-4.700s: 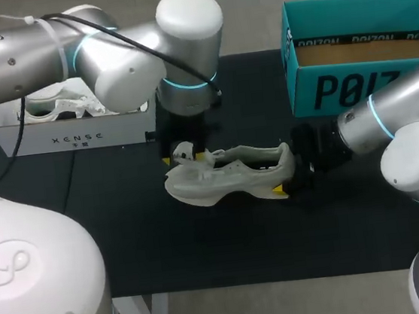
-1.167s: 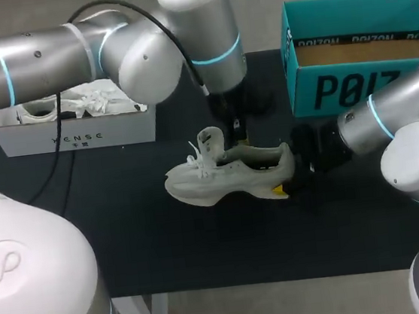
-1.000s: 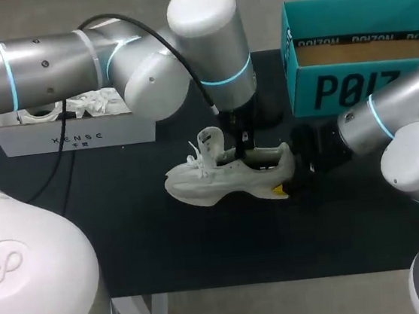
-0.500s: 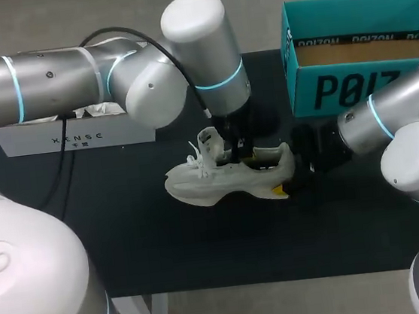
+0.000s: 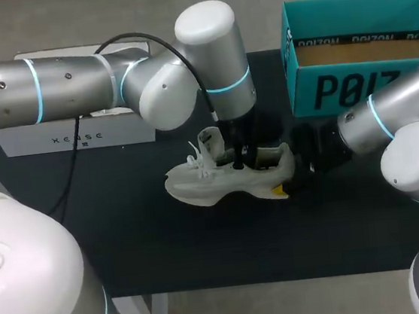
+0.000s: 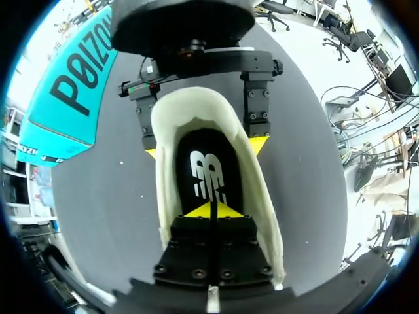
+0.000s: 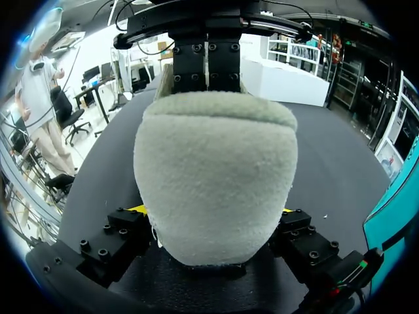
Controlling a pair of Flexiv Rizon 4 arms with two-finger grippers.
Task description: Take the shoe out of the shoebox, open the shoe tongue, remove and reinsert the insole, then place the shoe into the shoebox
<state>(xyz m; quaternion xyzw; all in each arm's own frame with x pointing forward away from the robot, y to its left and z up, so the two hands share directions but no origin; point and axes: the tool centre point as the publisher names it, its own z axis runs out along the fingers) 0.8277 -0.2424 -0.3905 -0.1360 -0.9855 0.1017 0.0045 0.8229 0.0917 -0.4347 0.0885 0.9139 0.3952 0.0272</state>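
Though overhead shows only shoe (image 5: 197, 185), insole (image 6: 207, 149) appears under left claw (image 6: 211, 210).

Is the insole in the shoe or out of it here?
In. The left wrist view shows the black insole lying flat inside the shoe, at the tips of the left gripper.

Tips and boxes largely out of sight
In the head view the left gripper (image 5: 238, 160) has its tips inside the shoe (image 5: 205, 184), unseen; the left arm (image 5: 72, 82) covers most of the white box (image 5: 71, 135), and the teal shoebox (image 5: 338, 89) runs off the edge. In the right wrist view the heel masks all but yellow slivers of the right gripper's tips.
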